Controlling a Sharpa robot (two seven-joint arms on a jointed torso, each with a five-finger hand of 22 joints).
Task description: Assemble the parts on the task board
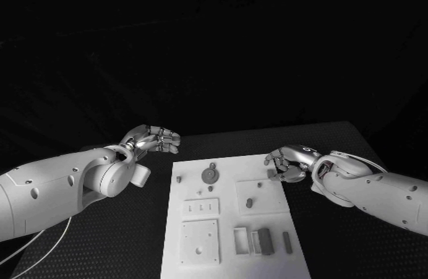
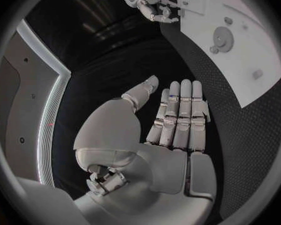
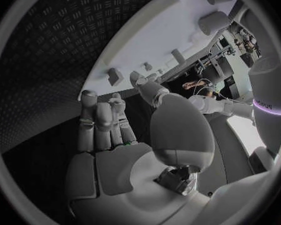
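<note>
— Can any text, number or sign be read anywhere?
— Very little. A few dark letters are printed on a white part of the robot's arm (image 3: pixel 270 85), just above a lit band, in the right wrist view; they cannot be made out as a word.
— And on the task board (image 1: pixel 234 229)?
— No lettering, label or number is seen on it; only raised shapes and holes are shown.
</note>
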